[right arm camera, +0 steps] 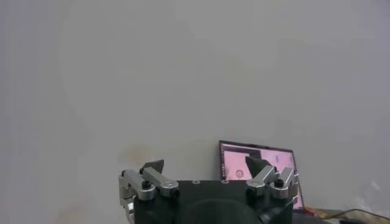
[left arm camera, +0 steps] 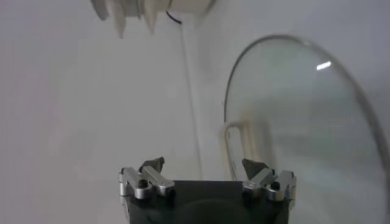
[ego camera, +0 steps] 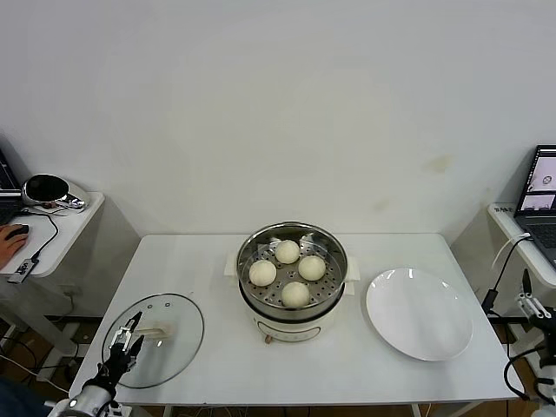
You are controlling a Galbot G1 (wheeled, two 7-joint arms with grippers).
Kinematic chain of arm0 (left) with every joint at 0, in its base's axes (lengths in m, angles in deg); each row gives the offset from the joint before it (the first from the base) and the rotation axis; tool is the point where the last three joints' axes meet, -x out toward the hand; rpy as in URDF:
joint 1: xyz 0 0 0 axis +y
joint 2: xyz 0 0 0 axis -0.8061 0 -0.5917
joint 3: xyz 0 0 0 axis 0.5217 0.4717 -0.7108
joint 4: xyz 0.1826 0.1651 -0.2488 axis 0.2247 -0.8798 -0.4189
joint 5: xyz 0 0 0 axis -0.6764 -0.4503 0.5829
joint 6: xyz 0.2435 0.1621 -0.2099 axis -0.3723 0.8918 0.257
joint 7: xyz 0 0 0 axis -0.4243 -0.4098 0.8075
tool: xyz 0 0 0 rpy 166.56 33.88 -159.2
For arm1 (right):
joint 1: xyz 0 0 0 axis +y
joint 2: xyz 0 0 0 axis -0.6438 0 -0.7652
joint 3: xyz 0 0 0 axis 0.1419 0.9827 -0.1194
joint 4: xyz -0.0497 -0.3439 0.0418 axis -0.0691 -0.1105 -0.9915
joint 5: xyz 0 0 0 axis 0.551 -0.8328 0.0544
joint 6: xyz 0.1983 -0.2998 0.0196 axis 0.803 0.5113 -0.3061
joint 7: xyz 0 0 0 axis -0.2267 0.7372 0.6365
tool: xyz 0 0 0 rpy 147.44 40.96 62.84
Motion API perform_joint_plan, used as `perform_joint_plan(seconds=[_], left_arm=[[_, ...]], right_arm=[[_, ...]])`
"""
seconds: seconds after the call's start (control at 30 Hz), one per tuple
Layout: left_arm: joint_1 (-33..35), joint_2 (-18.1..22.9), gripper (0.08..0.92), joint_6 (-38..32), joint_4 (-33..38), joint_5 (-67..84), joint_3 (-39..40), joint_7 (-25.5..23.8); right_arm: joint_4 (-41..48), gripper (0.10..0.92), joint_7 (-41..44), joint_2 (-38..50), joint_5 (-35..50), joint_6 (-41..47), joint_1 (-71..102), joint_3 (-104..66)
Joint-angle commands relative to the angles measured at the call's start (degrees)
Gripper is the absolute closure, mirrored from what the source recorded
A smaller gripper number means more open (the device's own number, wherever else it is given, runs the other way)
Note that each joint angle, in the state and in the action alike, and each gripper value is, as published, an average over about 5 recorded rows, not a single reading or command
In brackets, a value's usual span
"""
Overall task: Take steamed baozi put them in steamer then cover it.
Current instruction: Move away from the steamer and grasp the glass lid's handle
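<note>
The steel steamer (ego camera: pixel 340 263) stands uncovered at the table's middle on its white base. Several cream baozi (ego camera: pixel 287 251) lie on its perforated tray. The glass cover (ego camera: pixel 176 349) lies flat at the table's front left, its cream handle (ego camera: pixel 157 331) upward. My left gripper (ego camera: pixel 130 335) hovers open over the cover's near-left part, just short of the handle, holding nothing. In the left wrist view the cover (left arm camera: pixel 304 115) and handle (left arm camera: pixel 234 145) lie ahead of the open left gripper (left arm camera: pixel 203 164). My right gripper (ego camera: pixel 528 294) is off the table's right edge, open and empty (right arm camera: pixel 205 163).
A flat white plate (ego camera: pixel 420 313) lies right of the steamer. The white table (ego camera: pixel 208 261) is bare between cover and steamer. Side desks flank the table, with a laptop (right arm camera: pixel 256 173) on the right one. The steamer's base (left arm camera: pixel 152 7) shows far off in the left wrist view.
</note>
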Motion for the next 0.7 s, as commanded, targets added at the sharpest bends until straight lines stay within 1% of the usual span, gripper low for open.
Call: perform_joint_plan(seconds=[0.03, 0.23, 0.53, 0.63, 0.7], left_arm=[[-9.0, -1.5, 0.177, -1.1, -6.0, -2.5, 2.6, -1.7], [-11.5, -1.3, 0.177, -1.1, -8.1, -1.8, 3.1, -1.7], [-11.7, -0.4, 0.179, -1.2, -9.5, 1.7, 3.9, -2.0], [-11.8, 0.0, 0.208, -1.3, -10.2, 2.5, 4.2, -1.9], [-12.0, 0.2, 0.258, -1.4, -10.6, 2.6, 4.3, -1.8]], right_arm=[[0.3, 0.203, -0.2, -1.5, -0.8, -0.7, 1.2, -1.3], [0.4, 0.203, -0.1, -1.3, -0.9, -1.0, 1.7, -1.3], [0.6, 0.203, 0.0, -1.6, -1.7, -1.4, 1.8, -0.7], [0.5, 0.203, 0.0, -1.5, -1.7, -1.5, 1.9, -0.6], [0.4, 0.203, 0.1, -1.4, -1.7, -1.5, 2.0, -0.6]])
